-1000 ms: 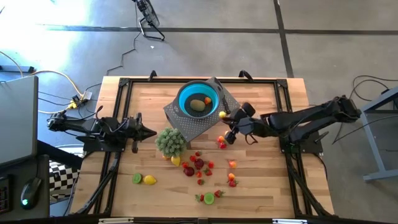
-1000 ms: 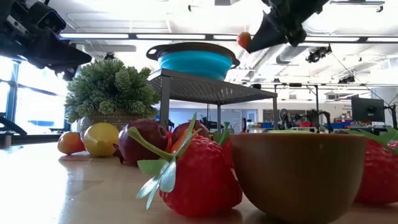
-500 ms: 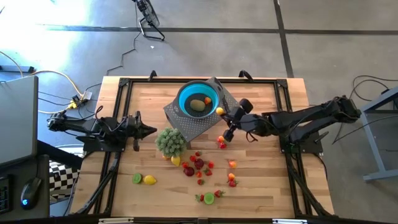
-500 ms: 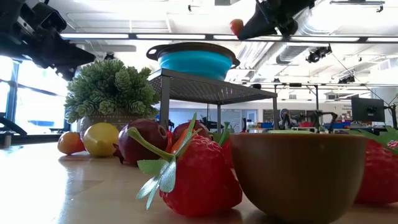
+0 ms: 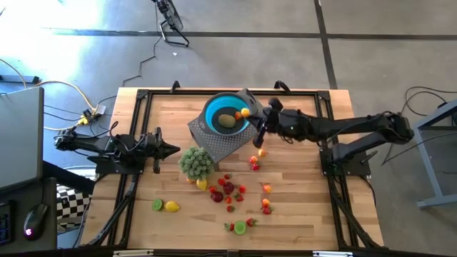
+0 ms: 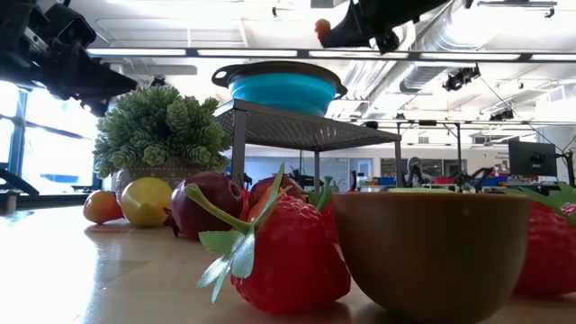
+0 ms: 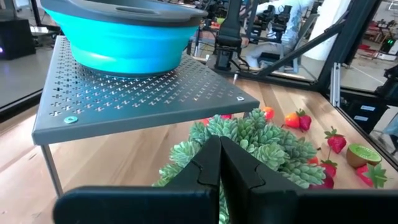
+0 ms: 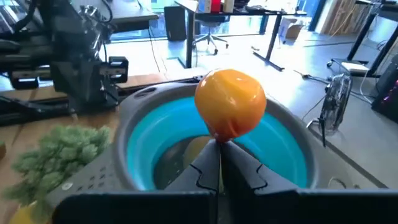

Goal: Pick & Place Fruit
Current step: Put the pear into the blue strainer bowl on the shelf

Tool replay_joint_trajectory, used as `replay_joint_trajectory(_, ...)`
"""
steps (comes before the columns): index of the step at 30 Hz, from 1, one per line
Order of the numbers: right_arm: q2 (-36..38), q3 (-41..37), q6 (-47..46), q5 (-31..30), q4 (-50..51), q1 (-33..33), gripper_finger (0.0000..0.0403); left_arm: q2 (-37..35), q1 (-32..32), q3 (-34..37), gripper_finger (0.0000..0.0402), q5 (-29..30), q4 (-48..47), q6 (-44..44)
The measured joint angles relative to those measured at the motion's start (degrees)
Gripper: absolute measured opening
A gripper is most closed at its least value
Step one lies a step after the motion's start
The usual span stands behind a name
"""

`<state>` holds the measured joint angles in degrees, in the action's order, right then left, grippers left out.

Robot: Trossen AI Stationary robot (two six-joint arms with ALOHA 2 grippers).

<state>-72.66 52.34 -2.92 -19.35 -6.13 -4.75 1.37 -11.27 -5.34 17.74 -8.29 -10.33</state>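
Wooden slatted tabletop (image 5: pixel 300 193), fruit scattered at lower centre of the high view.

Pinched in right gripper (image 5: pixel 250 116): small orange fruit (image 8: pixel 231 103), over blue bowl (image 5: pixel 218 108) rim, upper centre. Smooth, round, probably light, rigid and slippery; best gripped across the middle. Left gripper (image 5: pixel 175 150) pressed together, idle at left.

Compared with a second ago, we see the right gripper (image 5: pixel 251 118) carried from beside the metal rack (image 5: pixel 230 146) to above the rim of the blue bowl (image 5: pixel 214 108). Its fingers remain pinched on the orange fruit (image 8: pixel 231 102), which now hangs over the bowl's opening. In the low view, gripper and fruit (image 6: pixel 321 26) sit further left and higher, above the bowl (image 6: pixel 283 90).
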Motion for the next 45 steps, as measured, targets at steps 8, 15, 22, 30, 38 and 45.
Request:
replay_joint_trajectory(8, -1.86, 4.54, -0.29, 4.88, 3.12, -4.42, 0.0003, 0.0, 0.01, -0.22, 0.0001, -0.02, -1.41, 0.11)
replay_joint_trajectory(15, -9.79, 15.86, 0.29, 4.78, 16.83, -4.84, 0.0003, 0.0, 0.01, -0.22, 0.0001, -0.02, -1.56, 4.07)
replay_joint_trajectory(22, -18.5, 28.91, 0.36, 7.01, 30.98, -6.69, 0.0003, 0.0, 0.01, -0.22, 0.0001, -0.04, -1.74, 4.5)
replay_joint_trajectory(30, -24.59, 37.54, 1.63, 12.45, 36.35, -9.99, 0.0003, 0.0, 0.01, -0.22, 0.0001, -0.07, -1.99, 4.09)
replay_joint_trajectory(38, -25.35, 38.12, 1.5, 16.47, 37.08, -13.76, 0.0003, 0.0, 0.02, -0.15, 0.0001, -0.07, -2.02, 4.09)
replay_joint_trajectory(45, -25.35, 37.66, 1.46, 16.84, 40.14, -14.15, 0.0003, 0.0, 0.0, -0.13, 0.0001, -0.07, -2.04, 4.07)
